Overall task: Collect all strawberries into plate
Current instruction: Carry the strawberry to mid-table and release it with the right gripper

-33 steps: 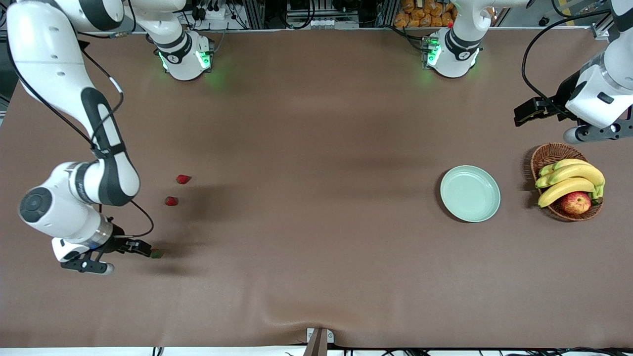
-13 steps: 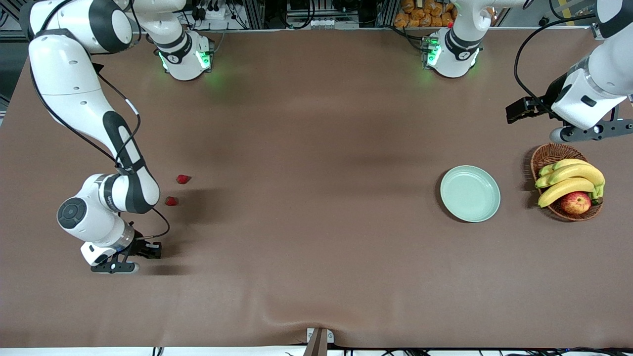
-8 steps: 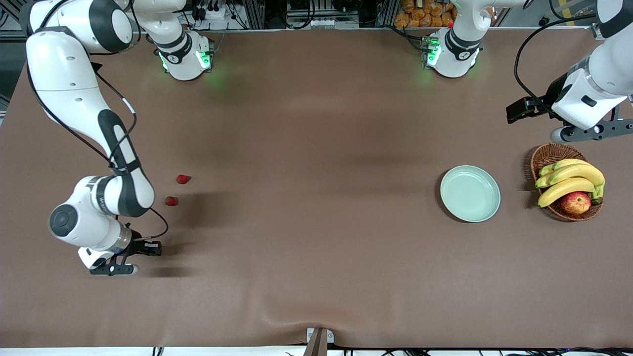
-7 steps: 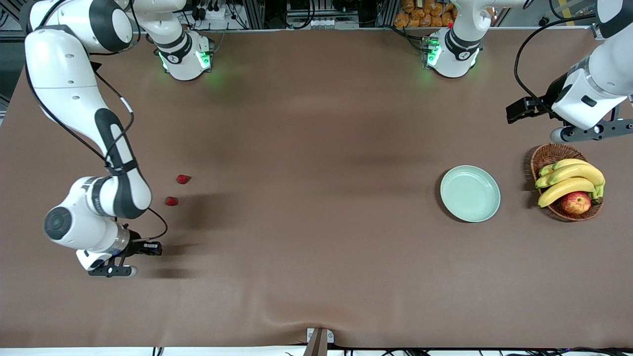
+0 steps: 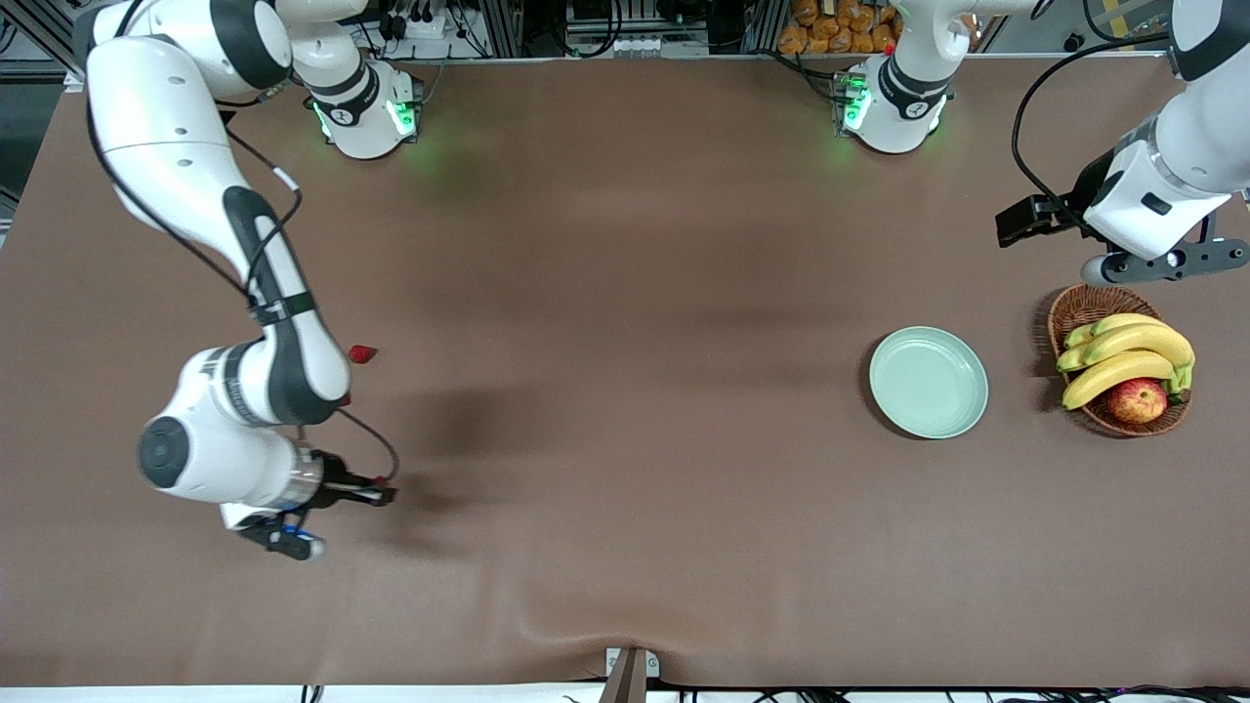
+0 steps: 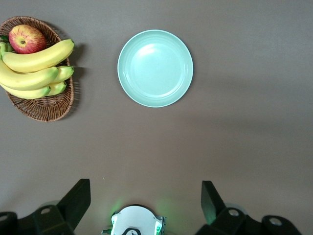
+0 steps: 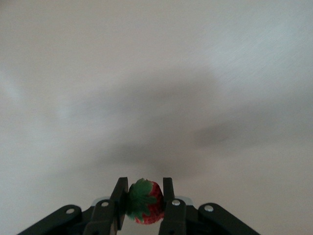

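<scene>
Brown cloth covers the table [image 5: 625, 293] from edge to edge, and the wide middle of it, from the centre of the front frame to the plate, lies bare. In the lower left of that frame the right gripper [image 5: 383, 496] is in the air over the cloth, its fingers pressed on one strawberry [image 7: 145, 201]; the right wrist view shows the red berry with its green top between the two black fingers [image 7: 119, 196]. A second strawberry [image 5: 362, 353] lies on the cloth in the middle left of the front frame, just beside the right arm's forearm. A small red spot at the edge of that forearm may be the third berry, but I cannot tell.

The pale green plate [image 5: 929, 382] sits in the middle right of the front frame, with nothing in it, and there is open cloth all around its rim. The wicker basket [image 5: 1078, 308] with bananas [image 5: 1123, 356] and an apple [image 5: 1137, 399] stands near it, toward the left arm's end of the table. The left gripper [image 6: 145, 203] waits at the upper right of the front frame, over the cloth above the basket, its fingers spread wide and holding nothing.
</scene>
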`<action>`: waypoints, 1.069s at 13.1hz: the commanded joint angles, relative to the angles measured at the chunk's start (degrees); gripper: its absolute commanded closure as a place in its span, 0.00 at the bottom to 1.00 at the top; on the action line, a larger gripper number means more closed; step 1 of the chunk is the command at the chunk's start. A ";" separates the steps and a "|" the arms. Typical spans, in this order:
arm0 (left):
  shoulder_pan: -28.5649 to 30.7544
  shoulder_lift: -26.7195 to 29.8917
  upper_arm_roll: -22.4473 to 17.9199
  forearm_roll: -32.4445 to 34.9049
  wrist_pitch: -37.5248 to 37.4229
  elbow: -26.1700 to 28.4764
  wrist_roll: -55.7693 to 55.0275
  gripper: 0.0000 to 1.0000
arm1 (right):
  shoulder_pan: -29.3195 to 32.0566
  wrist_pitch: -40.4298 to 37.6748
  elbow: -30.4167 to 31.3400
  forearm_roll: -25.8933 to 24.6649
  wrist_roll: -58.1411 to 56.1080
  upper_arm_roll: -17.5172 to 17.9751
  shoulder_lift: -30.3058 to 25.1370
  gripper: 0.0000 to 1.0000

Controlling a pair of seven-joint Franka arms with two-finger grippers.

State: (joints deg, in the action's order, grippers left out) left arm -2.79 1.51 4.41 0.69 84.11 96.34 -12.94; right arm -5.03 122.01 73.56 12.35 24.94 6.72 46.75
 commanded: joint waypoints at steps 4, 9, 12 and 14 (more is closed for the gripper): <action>0.59 1.92 2.26 -0.34 0.70 2.19 -0.68 0.00 | -1.99 4.80 -1.41 0.40 24.41 10.05 -0.08 1.00; 0.59 3.23 4.11 -0.25 0.26 3.41 -0.77 0.00 | -13.31 16.40 -1.14 0.40 41.04 10.68 1.23 1.00; 0.51 3.15 6.83 -0.25 0.43 4.03 -2.52 0.00 | -20.17 22.19 -1.06 0.40 49.47 10.68 3.51 1.00; 0.50 3.06 8.85 -0.25 0.44 4.21 -4.19 0.00 | -23.43 24.67 -0.79 0.40 52.83 10.59 5.18 1.00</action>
State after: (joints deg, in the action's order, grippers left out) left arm -2.76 2.86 11.36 0.69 84.06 98.68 -15.47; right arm -26.30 144.55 73.22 12.36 74.79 17.62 50.14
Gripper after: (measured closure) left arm 0.000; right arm 0.670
